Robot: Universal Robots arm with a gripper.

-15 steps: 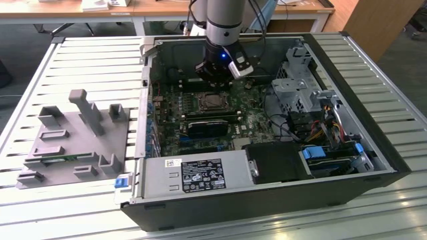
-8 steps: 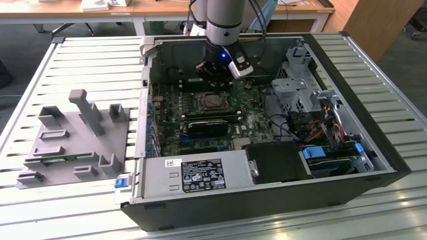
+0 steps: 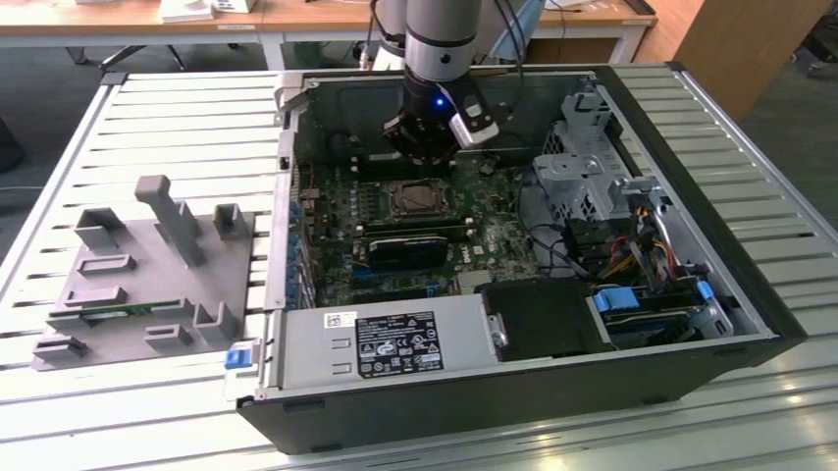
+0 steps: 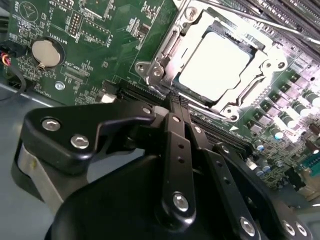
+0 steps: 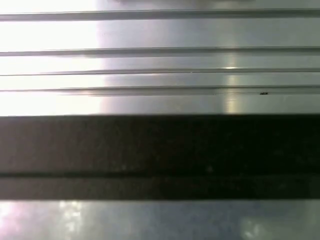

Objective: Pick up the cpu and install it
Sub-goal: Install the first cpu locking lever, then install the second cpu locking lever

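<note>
Gripper (image 3: 422,157) being held above motherboard (image 3: 392,231) inside open computer case (image 3: 524,383); fingers (image 4: 176,120) being seen pressed together, nothing gripped. Cpu (image 4: 215,62) being seen seated in socket (image 4: 159,70), shiny top up, at 12 o'clock of fingertips in second wrist view. Grey fixture (image 3: 144,285) being seen on slatted table (image 3: 78,412), at 9 o'clock of case in exterior view.

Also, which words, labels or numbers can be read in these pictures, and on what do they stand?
Power supply label: print too small to read.
White sticker beside it: too small.
Motherboard lettering: white print, too blurred to quote.
On the cpu: glare, no text visible.
</note>
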